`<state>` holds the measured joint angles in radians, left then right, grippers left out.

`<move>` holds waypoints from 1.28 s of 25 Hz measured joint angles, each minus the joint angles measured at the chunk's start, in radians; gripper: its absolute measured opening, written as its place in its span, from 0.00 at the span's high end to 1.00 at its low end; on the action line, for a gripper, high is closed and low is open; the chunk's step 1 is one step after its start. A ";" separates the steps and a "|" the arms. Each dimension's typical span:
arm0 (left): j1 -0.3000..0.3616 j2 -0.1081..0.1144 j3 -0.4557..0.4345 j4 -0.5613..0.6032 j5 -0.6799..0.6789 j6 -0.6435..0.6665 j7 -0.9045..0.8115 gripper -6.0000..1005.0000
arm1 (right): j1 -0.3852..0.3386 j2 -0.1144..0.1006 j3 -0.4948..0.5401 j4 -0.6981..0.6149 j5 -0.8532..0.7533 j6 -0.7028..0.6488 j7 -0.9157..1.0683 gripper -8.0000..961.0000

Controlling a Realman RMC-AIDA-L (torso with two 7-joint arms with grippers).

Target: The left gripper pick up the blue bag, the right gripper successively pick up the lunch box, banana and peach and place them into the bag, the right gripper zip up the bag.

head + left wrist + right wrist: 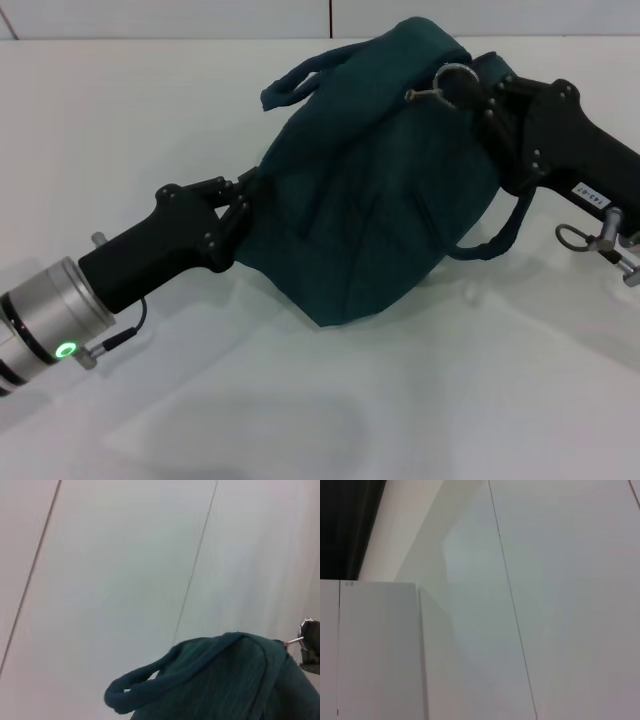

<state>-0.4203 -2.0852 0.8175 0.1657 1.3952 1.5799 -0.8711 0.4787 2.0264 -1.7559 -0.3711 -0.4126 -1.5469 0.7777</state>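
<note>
Bag (370, 170) held off the table (120, 120) between both arms, bulging; lunch box, banana, peach nowhere visible, presumably inside. Left gripper (243, 200) closed on the bag's left edge, fabric pinched between its fingers. Right gripper (478, 95) at the top right corner, beside the metal zip ring (447, 82); its jaws are shut. Risks: fabric slipping from the left pinch under load, bag dropping; zip jamming on slack cloth if left unsupported. Small white label on right arm, writing too small to read; no other markings.
</note>
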 joint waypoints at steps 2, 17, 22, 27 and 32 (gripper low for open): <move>-0.006 -0.002 0.001 0.000 -0.001 -0.001 0.003 0.93 | 0.001 0.000 0.000 0.003 0.000 0.003 0.000 0.98; -0.049 -0.010 0.006 -0.012 -0.002 0.088 0.016 0.57 | 0.003 0.002 -0.001 0.008 0.000 0.026 -0.009 0.98; -0.059 -0.010 0.007 -0.017 0.008 0.085 0.016 0.50 | 0.003 0.002 0.000 0.005 0.002 0.030 -0.009 0.98; -0.067 -0.011 0.009 -0.037 0.011 0.067 0.016 0.60 | 0.008 0.002 0.000 0.000 0.002 0.030 -0.008 0.98; -0.069 -0.013 0.032 -0.041 0.012 0.064 0.038 0.82 | 0.013 0.001 -0.001 0.002 0.001 0.030 -0.003 0.98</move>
<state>-0.4893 -2.0983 0.8496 0.1250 1.4069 1.6437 -0.8332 0.4919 2.0279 -1.7573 -0.3696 -0.4112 -1.5169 0.7750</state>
